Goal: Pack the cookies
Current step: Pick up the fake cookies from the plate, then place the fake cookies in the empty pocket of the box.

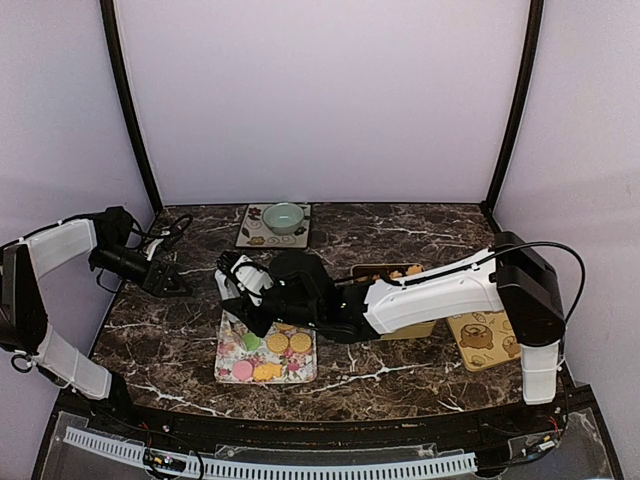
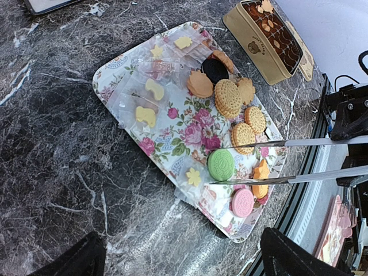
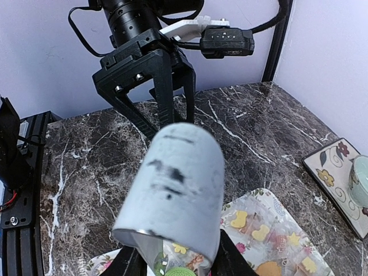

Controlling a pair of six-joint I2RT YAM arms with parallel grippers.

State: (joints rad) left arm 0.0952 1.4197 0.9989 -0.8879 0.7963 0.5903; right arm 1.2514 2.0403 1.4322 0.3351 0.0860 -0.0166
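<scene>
The cookies lie on a floral tray: golden round and flower-shaped ones, a dark one, a green one, a pink one, and small yellow ones in clear wrappers. My right gripper is shut on the pale handle of metal tongs. The tongs' two blades reach over the tray, one on each side of the green cookie. My left gripper is open and empty, above the table left of the tray. More cookies lie in a gold tin.
The gold tin stands behind the right forearm, and its bear-printed lid lies at the right. A green bowl sits on a patterned mat at the back. The left gripper hangs close beside the tongs.
</scene>
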